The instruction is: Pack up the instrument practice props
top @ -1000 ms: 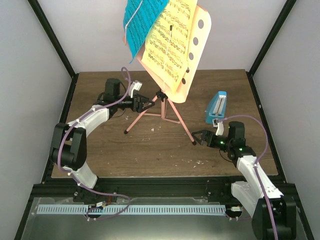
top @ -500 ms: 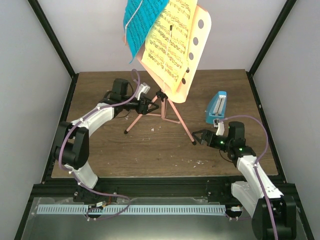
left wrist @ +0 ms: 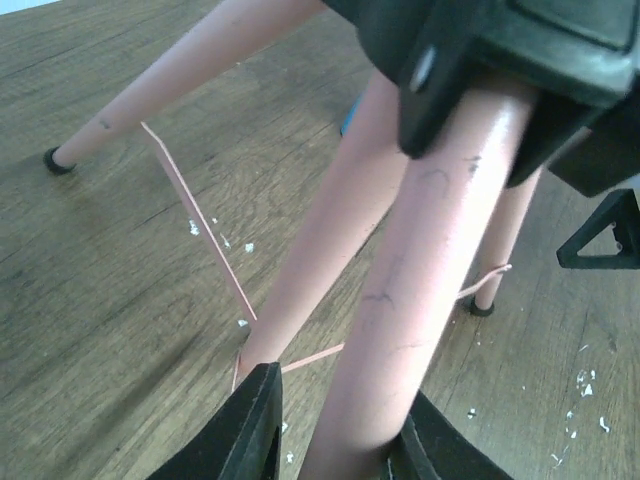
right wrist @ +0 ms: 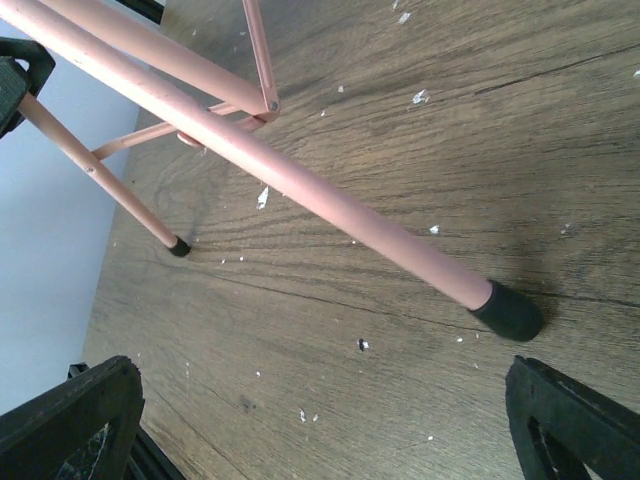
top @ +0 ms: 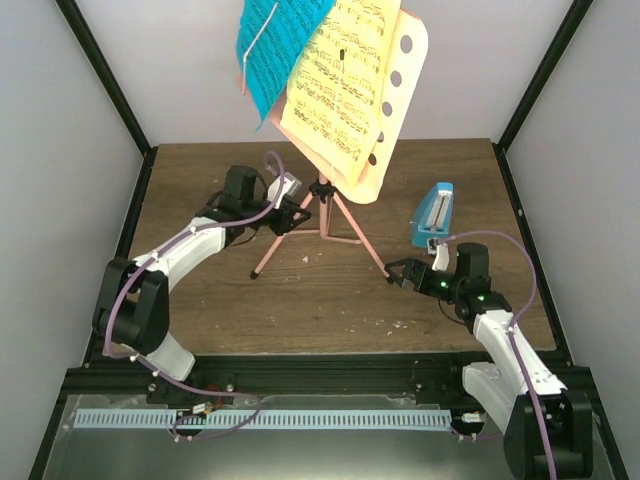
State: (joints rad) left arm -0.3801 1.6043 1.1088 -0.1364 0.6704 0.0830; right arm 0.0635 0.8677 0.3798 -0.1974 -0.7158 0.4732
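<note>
The salmon-pink music stand (top: 322,190) stands mid-table on its tripod, its hole-punched desk (top: 402,70) leaning to the left. Blue music sheets (top: 268,50) and yellow music sheets (top: 335,80) rest on the desk. My left gripper (top: 292,213) is shut on the upper part of the stand's left leg (left wrist: 420,270), which fills the space between the fingers (left wrist: 335,425). My right gripper (top: 403,273) stands wide open just in front of the black-capped foot (right wrist: 510,312) of the right leg, with only bare wood in its gap (right wrist: 320,420). The blue wedge metronome (top: 433,215) stands behind the right arm.
The wooden table (top: 200,310) carries scattered white crumbs (top: 400,323). Black frame posts (top: 100,75) and white walls close in both sides. Thin pink braces (left wrist: 195,215) link the tripod legs low down. The stand's back leg foot (left wrist: 482,306) rests beyond the held leg.
My left gripper closed on the stand's left leg. The stand's desk and sheets turned and its feet slid a little. The right arm stayed put.
</note>
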